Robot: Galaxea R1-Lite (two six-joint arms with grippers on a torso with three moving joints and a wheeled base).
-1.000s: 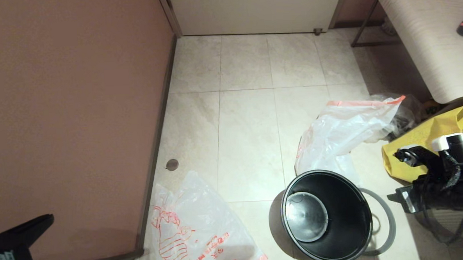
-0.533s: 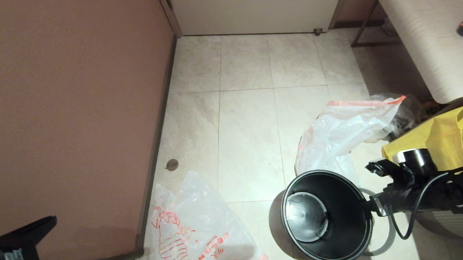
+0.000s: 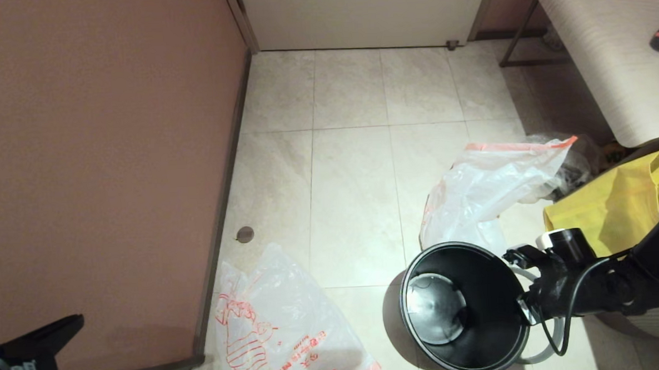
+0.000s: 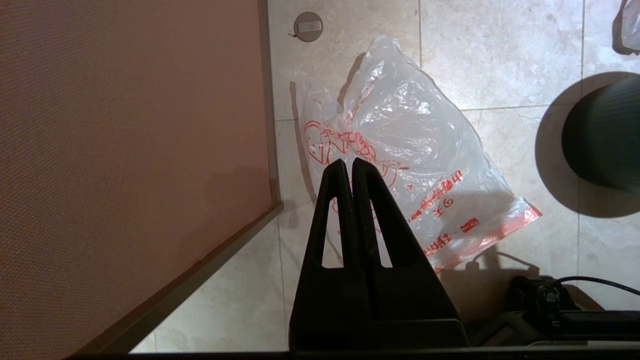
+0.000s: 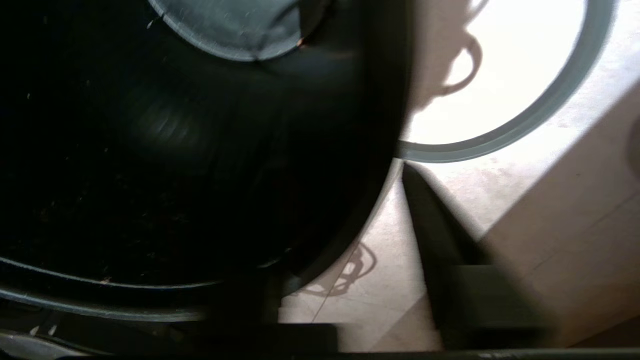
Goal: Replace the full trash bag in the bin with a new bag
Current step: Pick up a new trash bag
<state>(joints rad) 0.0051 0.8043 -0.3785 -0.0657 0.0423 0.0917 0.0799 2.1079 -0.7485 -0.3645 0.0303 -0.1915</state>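
Head view: the bin (image 3: 465, 307) stands empty on the floor, its grey ring (image 3: 556, 339) lying beside it. Right pincer (image 5: 340, 235) is partly open astride the bin's wall; a firm pinch is advised. The new bag (image 3: 280, 334) lies flat under the pressed-together, empty left pincer (image 4: 347, 167). The full trash bag (image 3: 488, 186) sits behind the bin.

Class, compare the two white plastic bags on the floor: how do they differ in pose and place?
The new bag lies flat beside the brown wall, left of the bin, with its red cartoon showing. The full trash bag sits crumpled and bulging behind the bin, beside the yellow tote. Both are translucent white with orange-red hems.
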